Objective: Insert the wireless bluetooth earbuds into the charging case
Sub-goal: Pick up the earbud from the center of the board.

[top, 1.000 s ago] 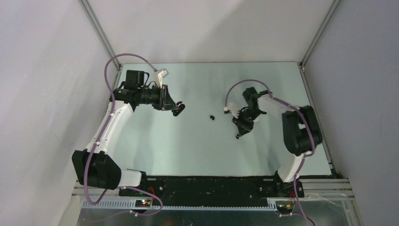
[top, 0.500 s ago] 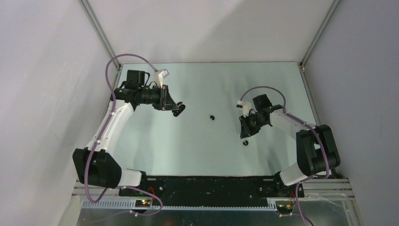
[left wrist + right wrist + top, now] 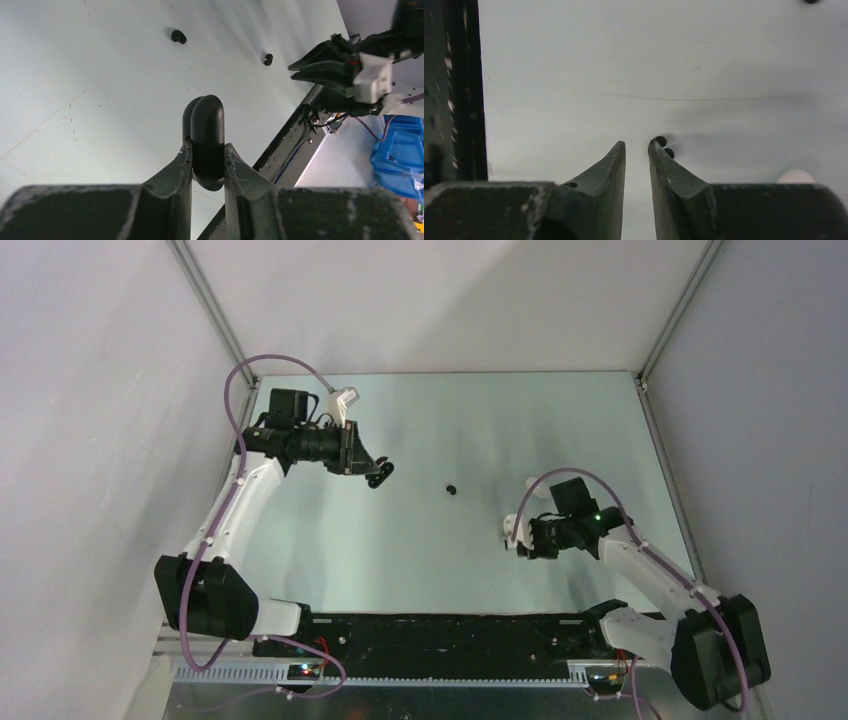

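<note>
Two-armed: clamps the charging case (image 3: 207, 115) in the left end effector (image 3: 206, 148), hangs the slightly parted, empty right end effector (image 3: 637, 145) beside a black earbud (image 3: 668, 152) on the tabletop (image 3: 624, 75), risks flicking it away, outside the gap.

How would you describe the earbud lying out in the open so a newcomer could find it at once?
Look to the middle of the pale table. A tiny black earbud lies there alone on bare surface; the other earbud sits right beside the tips of the right end effector.
</note>
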Controlling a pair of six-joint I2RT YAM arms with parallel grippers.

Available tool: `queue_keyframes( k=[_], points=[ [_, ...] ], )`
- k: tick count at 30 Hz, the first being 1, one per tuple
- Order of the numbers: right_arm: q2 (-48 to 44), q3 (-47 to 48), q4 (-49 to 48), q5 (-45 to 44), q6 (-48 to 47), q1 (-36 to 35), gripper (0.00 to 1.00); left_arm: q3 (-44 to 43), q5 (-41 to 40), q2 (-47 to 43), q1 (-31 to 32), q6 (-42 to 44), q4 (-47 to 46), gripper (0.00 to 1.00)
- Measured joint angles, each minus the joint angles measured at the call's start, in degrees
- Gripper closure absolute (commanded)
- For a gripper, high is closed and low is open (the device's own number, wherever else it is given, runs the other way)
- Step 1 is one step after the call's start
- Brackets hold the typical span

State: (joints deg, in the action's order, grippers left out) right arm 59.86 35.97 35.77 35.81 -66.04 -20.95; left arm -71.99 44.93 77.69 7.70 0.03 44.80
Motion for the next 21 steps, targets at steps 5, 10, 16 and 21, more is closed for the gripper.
queue_keyframes(
  k=[5, 10, 16, 21],
  points=[
    [6.05, -2.16, 1.84, -2.08, -15.37, -0.39, 0.73, 0.00, -0.04, 0.00, 0.00, 0.00, 0.00, 1.00],
    [9.84, -2.21, 0.59, -3.89, -21.46, -0.63, 0.73, 0.00, -0.22, 0.00, 0.00, 0.00, 0.00, 1.00],
    [12.20, -2.21, -1.33, -5.66, -24.15, -0.63, 0.73, 0.00, -0.26, 0.00, 0.00, 0.00, 0.00, 1.00],
    [12.72, -2.21, -2.23, -6.80, -25.62, -0.13, 0.72, 0.00, -0.26, 0.00, 0.00, 0.02, 0.02, 1.00]
  ],
)
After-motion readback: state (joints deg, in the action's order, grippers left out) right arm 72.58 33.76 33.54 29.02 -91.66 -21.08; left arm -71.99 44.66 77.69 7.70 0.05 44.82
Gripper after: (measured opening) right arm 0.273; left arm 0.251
